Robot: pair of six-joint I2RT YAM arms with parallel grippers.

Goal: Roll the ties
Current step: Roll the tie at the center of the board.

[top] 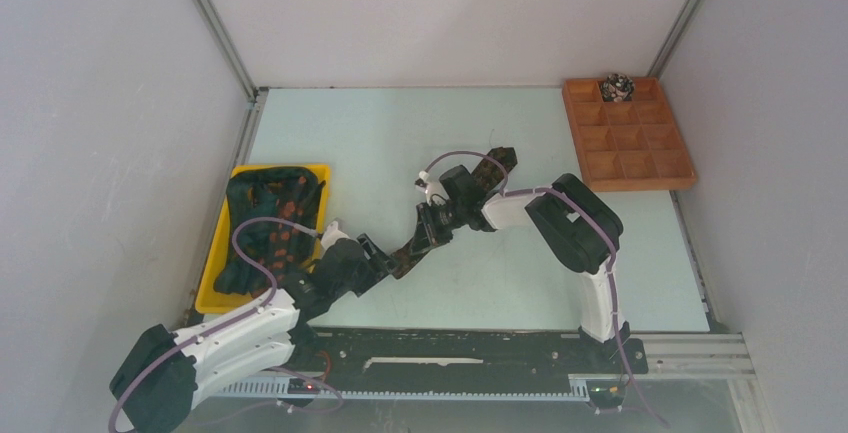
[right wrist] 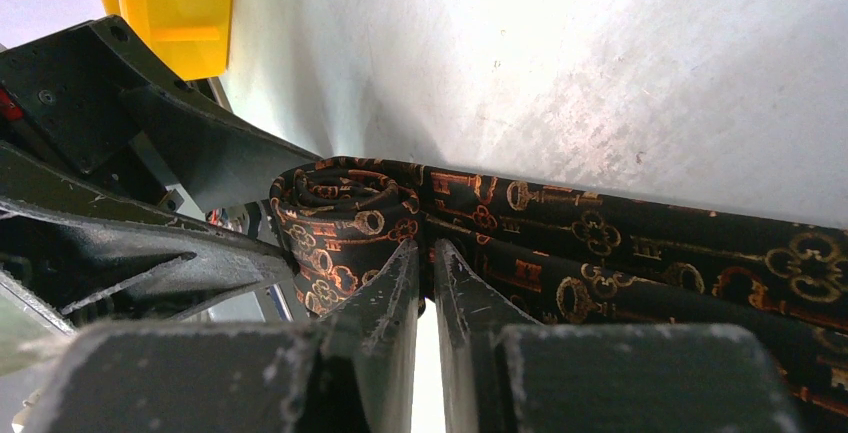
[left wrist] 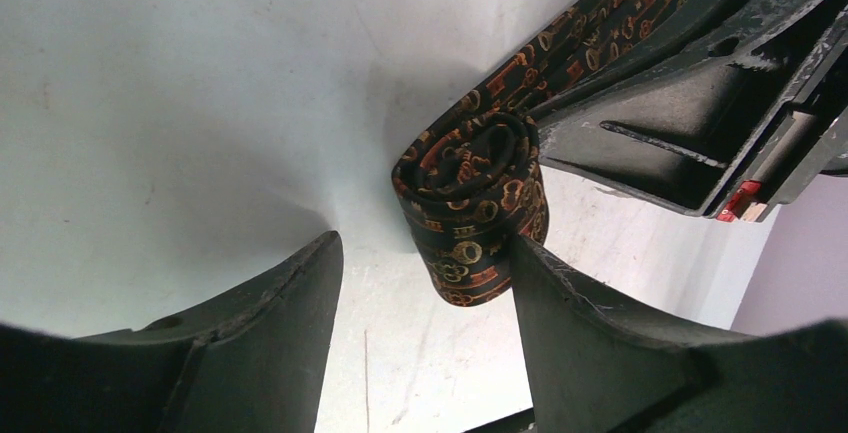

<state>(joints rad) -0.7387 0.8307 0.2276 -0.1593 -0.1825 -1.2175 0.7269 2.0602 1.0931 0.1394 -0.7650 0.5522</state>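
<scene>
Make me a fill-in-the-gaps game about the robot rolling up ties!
The spare ties lie in a ____ tray. The wooden box holds just ____ rolled tie. The left gripper stands ____ around the half-rolled tie.
Missing words: yellow, one, open.
</scene>
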